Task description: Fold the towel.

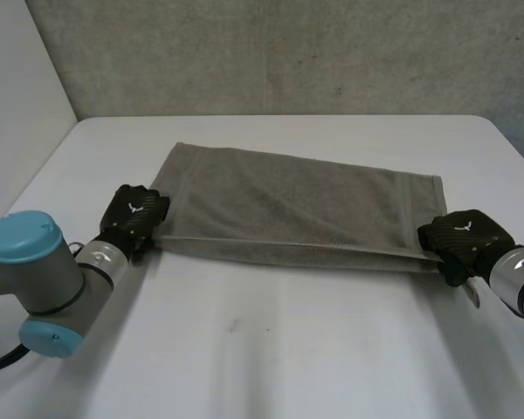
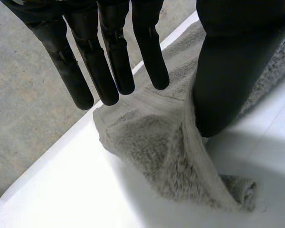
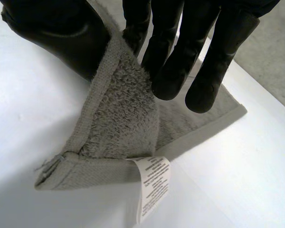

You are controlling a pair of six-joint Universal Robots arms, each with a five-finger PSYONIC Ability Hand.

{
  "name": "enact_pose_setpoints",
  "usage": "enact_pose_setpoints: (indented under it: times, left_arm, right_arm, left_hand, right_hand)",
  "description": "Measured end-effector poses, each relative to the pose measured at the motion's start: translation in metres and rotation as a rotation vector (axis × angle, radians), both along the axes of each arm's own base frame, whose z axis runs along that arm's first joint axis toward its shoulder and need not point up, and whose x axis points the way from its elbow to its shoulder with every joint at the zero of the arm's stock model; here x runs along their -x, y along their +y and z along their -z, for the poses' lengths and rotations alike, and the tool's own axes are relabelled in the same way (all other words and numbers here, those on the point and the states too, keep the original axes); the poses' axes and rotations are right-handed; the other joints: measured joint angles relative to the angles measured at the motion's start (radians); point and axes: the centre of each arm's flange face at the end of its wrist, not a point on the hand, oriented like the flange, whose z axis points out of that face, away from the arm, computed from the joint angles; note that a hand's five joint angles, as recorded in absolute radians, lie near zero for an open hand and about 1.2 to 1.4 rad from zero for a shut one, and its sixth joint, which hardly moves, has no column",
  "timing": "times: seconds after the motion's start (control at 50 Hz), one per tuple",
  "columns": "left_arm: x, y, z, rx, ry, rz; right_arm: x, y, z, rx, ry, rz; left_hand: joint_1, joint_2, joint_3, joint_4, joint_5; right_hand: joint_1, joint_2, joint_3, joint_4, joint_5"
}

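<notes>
White table (image 1: pixel 271 349): grey towel (image 1: pixel 297 205) flat across middle, doubled, near long edge showing two layers.

Towel: soft, light, limp terry; sags where unsupported, not slippery. Best taken at corners, both layers together.

Left hand (image 1: pixel 135 214): at towel's left near corner, toward table's left edge; fingers straight, cloth drawn up against thumb, likely pinched.

Right hand (image 1: pixel 467 240): right near corner pinched between thumb and fingers.

Care tag (image 3: pixel 154 185): white, at that corner; print unreadable. No brand seen.

Table (image 1: pixel 271 358): white, smooth, far corners rounded; a faint dark speck on its near middle.
Back wall (image 1: pixel 288 52): grey, rough, mottled; stands behind the far edge.
Side wall (image 1: pixel 17 78): plain white, left of the table.
</notes>
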Motion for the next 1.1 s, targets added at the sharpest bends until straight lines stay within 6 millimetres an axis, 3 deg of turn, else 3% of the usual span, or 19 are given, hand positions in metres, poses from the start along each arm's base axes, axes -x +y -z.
enact_pose_setpoints:
  times: [0.2,0.26,0.32,0.48,0.6,0.74,0.88,0.98,1.1]
  left_arm:
    - [-0.009,-0.007,0.001,-0.003,-0.003,-0.03]
    - [-0.013,-0.008,0.001,-0.008,-0.004,-0.04]
    - [-0.016,-0.008,-0.001,-0.013,-0.006,-0.048]
    - [-0.027,0.002,-0.019,-0.043,-0.016,-0.073]
    - [-0.038,0.029,-0.054,-0.061,-0.032,-0.087]
    - [-0.058,0.079,-0.099,-0.052,-0.1,-0.112]
    - [-0.066,0.115,-0.116,-0.059,-0.174,-0.086]
    - [-0.066,0.105,-0.112,-0.054,-0.181,-0.063]
    - [-0.046,0.061,-0.087,-0.048,-0.189,-0.011]
  right_arm:
    - [0.009,-0.01,-0.002,0.022,-0.013,0.041]
    - [0.01,-0.01,-0.002,0.024,-0.013,0.044]
    - [0.01,-0.01,-0.001,0.023,-0.012,0.043]
    - [0.009,-0.009,-0.002,0.02,-0.011,0.036]
    - [0.009,-0.003,-0.017,0.02,0.01,0.013]
    - [0.017,0.027,-0.047,-0.098,0.147,-0.098]
    - [0.02,0.05,-0.078,-0.179,0.227,-0.262]
    - [0.02,0.032,-0.089,-0.15,0.209,-0.3]
    - [0.017,-0.019,-0.066,-0.161,0.214,-0.255]
  left_hand:
    - [0.004,0.005,0.004,0.005,0.006]
    - [0.119,0.122,0.122,0.124,0.099]
    - [0.357,0.363,0.362,0.365,0.358]
    - [0.421,0.478,0.476,0.478,0.448]
    - [0.429,0.486,0.484,0.486,0.458]
    - [0.431,0.487,0.485,0.488,0.461]
    - [0.435,0.487,0.486,0.489,0.462]
    - [0.435,0.488,0.486,0.489,0.462]
    - [0.435,0.488,0.486,0.489,0.462]
  right_hand:
    - [0.0,0.0,0.0,0.0,0.0]
    - [0.0,0.0,0.0,0.0,0.0]
    - [0.0,0.0,0.0,0.0,0.0]
    - [0.0,0.0,0.0,0.0,0.0]
    - [0.0,0.0,0.0,0.0,0.0]
    - [0.0,0.0,0.0,0.0,0.0]
    - [0.0,0.0,0.0,0.0,0.0]
    - [0.0,0.0,0.0,0.0,0.0]
    - [0.0,0.0,0.0,0.0,0.0]
